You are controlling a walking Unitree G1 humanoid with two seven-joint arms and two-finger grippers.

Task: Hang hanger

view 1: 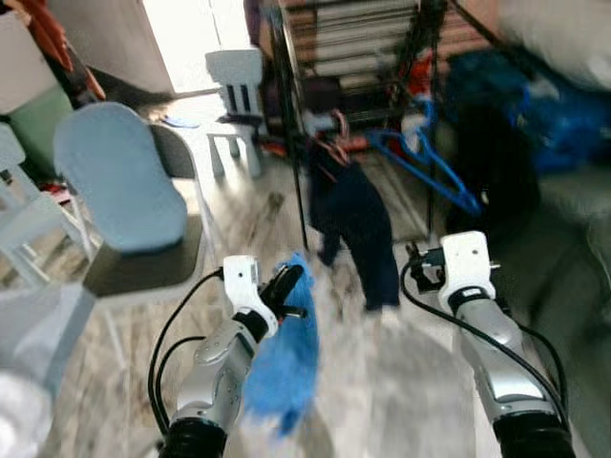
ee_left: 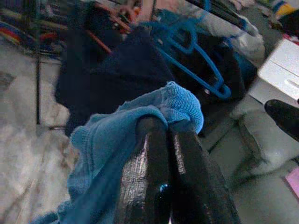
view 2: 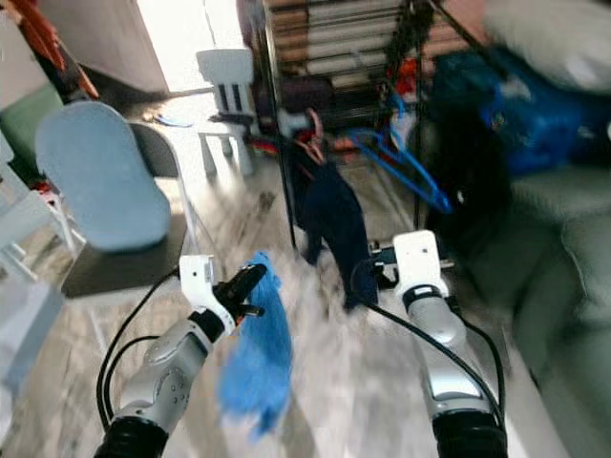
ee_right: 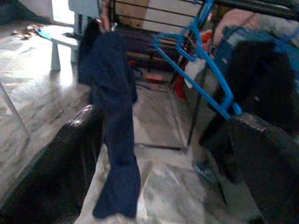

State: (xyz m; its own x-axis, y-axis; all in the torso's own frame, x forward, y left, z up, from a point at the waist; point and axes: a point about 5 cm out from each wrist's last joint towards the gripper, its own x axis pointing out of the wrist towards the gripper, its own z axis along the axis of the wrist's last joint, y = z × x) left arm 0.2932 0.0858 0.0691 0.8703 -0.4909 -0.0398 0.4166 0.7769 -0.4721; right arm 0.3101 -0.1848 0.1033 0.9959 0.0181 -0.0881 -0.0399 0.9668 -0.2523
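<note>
Approach step, judging by the blurred head views: not yet at the rack (view 1: 286, 143). Left gripper (view 1: 289, 283) low in front, fingers (ee_left: 154, 154) pressed together on a bright blue knit cloth (view 1: 286, 363) hanging down beside its arm. Right gripper (ee_right: 159, 154) raised and empty, fingers set wide apart, aimed toward the rack. Blue hanger (view 1: 430, 167) hooked up on the rack frame, tilted, just beside a dark navy garment (view 1: 358, 229) drooping toward the floor. Chair with pale blue cushion (view 1: 119, 176) off to the left. Next, probably: closing in on the rack, steadying, then bringing the open right fingers around the hanger's lower bar; cloth-to-hanger link hard to make out in this blur.
</note>
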